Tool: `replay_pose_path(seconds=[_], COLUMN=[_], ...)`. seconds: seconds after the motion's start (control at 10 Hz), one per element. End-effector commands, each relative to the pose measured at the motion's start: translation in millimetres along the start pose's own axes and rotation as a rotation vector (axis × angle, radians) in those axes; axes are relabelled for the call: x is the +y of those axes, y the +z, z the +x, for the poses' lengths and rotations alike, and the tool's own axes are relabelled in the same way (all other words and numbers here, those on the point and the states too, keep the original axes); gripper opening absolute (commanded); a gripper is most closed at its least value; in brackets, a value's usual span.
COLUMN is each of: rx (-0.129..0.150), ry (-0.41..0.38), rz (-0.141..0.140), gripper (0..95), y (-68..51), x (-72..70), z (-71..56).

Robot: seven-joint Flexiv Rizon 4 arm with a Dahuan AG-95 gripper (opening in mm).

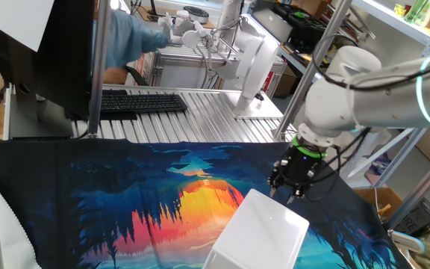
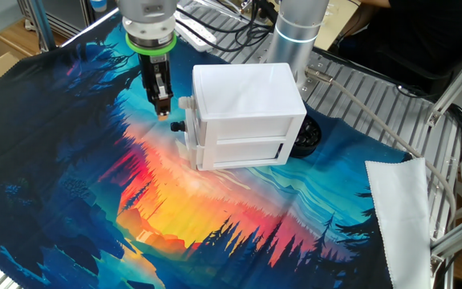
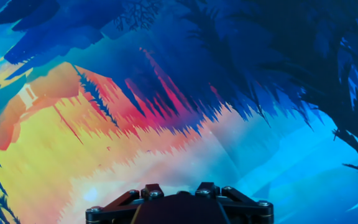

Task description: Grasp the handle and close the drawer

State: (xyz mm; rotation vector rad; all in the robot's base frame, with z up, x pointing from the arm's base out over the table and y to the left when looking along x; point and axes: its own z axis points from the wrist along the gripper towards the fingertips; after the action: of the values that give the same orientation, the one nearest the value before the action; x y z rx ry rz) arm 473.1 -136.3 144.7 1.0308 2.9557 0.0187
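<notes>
The drawer unit (image 2: 247, 100) is a glossy white box with rounded edges standing on the printed cloth; it also shows in one fixed view (image 1: 263, 232) at the bottom edge. Its drawer (image 2: 243, 148) looks slightly out on the left side, where a small handle (image 2: 184, 103) sticks out. My gripper (image 2: 162, 111) points down just left of the handle, a little apart from it, with the fingers partly open and nothing between them. In one fixed view the gripper (image 1: 290, 193) hangs just behind the unit. The hand view shows only cloth and the gripper's base (image 3: 179, 205).
A colourful printed cloth (image 2: 135, 201) covers the table. The robot's base column (image 2: 295, 32) stands right behind the unit. A white cloth (image 2: 399, 209) lies at the right. A keyboard (image 1: 140, 102) and an upright white panel (image 1: 256, 63) stand at the far side.
</notes>
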Motion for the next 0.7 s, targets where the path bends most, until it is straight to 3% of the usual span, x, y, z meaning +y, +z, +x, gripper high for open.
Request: replay_pose_path(seconds=[0.1,0.7], rx=[0.026,0.031], ry=[-0.016,0.007], rz=[-0.011,-0.013], gripper=[38.0,38.0], y=[-0.4,0.1], x=[0.8,0.7], z=[-0.5,0.3])
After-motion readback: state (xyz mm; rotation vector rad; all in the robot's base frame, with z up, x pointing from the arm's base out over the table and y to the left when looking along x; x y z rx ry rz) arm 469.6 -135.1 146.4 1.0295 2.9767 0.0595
